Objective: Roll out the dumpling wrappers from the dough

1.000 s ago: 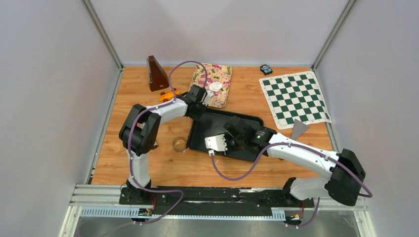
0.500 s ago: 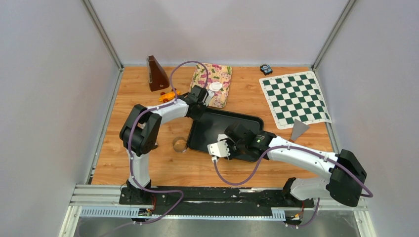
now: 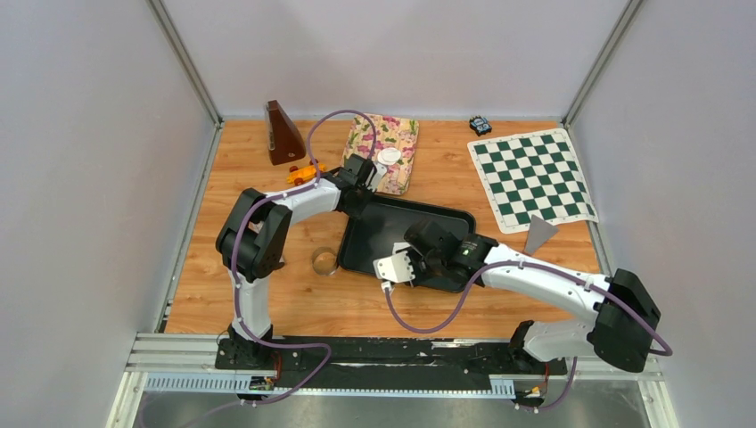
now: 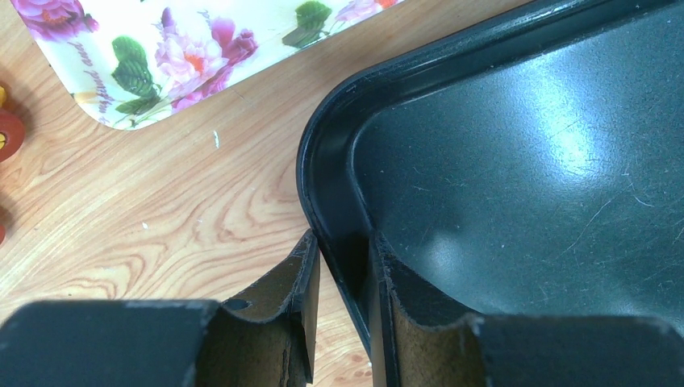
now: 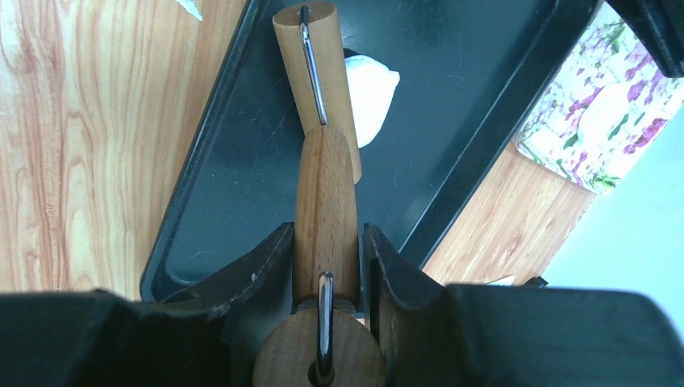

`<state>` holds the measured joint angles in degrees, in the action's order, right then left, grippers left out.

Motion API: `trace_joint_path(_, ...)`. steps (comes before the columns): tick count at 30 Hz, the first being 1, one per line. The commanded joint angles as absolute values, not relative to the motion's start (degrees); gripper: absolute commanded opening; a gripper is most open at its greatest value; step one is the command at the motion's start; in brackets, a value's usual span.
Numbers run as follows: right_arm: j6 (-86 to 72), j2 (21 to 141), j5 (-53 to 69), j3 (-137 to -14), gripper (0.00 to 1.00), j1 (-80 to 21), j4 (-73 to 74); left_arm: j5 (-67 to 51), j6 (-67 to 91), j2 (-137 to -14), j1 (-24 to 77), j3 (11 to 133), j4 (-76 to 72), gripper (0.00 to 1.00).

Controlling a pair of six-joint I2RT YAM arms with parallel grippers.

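Note:
A white dough lump (image 5: pixel 373 93) lies on the black tray (image 3: pixel 446 223), partly under the barrel of a wooden roller (image 5: pixel 310 48). My right gripper (image 5: pixel 327 234) is shut on the roller's handle, well above the tray's middle. My left gripper (image 4: pixel 343 250) is shut on the tray's rim (image 4: pixel 323 161) at its far-left corner, one finger inside and one outside. One round white dumpling wrapper (image 3: pixel 389 156) rests on the floral tray (image 3: pixel 397 134) behind. In the top view the dough (image 3: pixel 399 247) shows only as a small white patch by the right wrist.
A clear ring cutter (image 3: pixel 324 261) stands on the wood left of the black tray. A brown metronome (image 3: pixel 283 134) and an orange toy (image 3: pixel 306 171) are at the back left. A chessboard (image 3: pixel 532 178), a grey triangle (image 3: pixel 538 234) and a small black device (image 3: pixel 480 124) lie to the right.
My right gripper has drawn the roller a little toward the tray's near-right side. The left gripper has stayed clamped on the rim.

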<state>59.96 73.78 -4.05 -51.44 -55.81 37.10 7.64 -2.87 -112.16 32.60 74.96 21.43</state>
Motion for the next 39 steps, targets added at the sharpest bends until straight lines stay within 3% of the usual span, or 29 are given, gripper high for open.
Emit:
trace_joint_path(1, 61.97, 76.09, -8.19, -52.87, 0.00, -55.63, 31.91, 7.56, -5.30, -113.42, 33.49, 75.22, 24.26, 0.00)
trace_joint_path(39, 62.32, 78.82, -9.26, -57.16, 0.00, -55.46, 31.94, 7.20, -5.62, -112.78, 33.49, 74.58, 24.26, 0.00)
